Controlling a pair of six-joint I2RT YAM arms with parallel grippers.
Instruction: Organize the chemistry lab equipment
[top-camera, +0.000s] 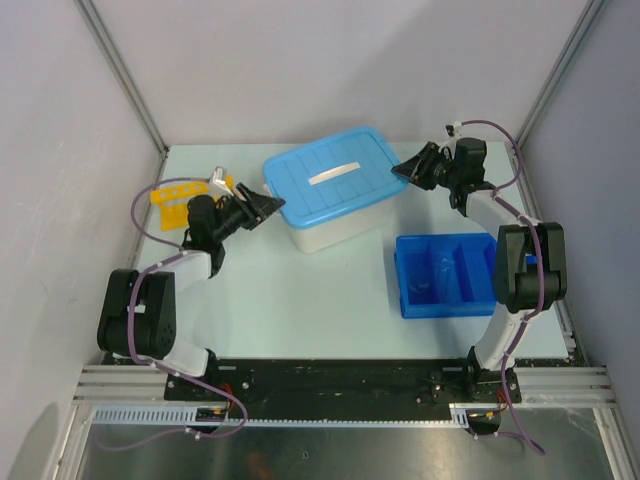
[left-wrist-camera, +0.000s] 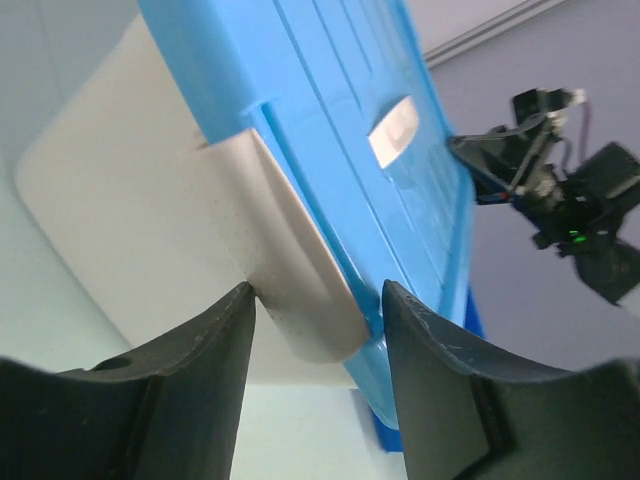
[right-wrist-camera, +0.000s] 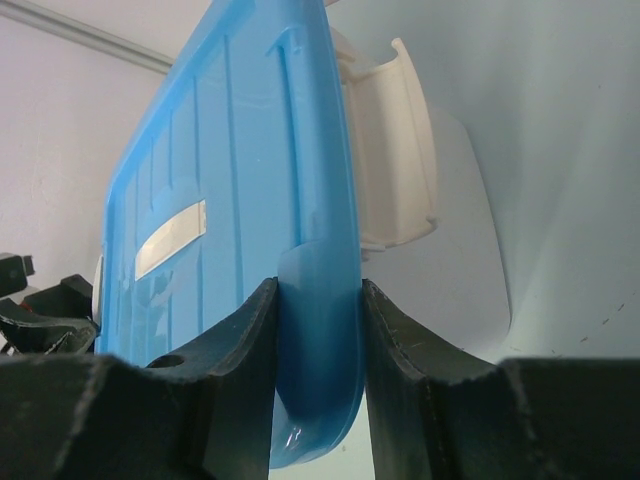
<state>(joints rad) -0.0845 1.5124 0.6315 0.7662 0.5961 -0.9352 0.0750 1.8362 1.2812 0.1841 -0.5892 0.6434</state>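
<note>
The white tub (top-camera: 330, 235) with its blue lid (top-camera: 335, 185) stands mid-table, and both grippers are at its ends. My left gripper (top-camera: 262, 207) (left-wrist-camera: 318, 290) is at the left end, its jaws part open around the white latch (left-wrist-camera: 290, 260) and the lid's edge (left-wrist-camera: 400, 330). At the right end my right gripper (top-camera: 405, 168) (right-wrist-camera: 318, 285) is shut on the blue lid's rim (right-wrist-camera: 320, 340). The yellow holed tube rack (top-camera: 178, 197) lies behind the left arm. The other small lab items are out of view.
The blue divided tray (top-camera: 405, 275) sits on the right, in front of the tub and beside the right arm. A second white latch (right-wrist-camera: 395, 150) shows on the tub's right end. Grey walls close the table on three sides.
</note>
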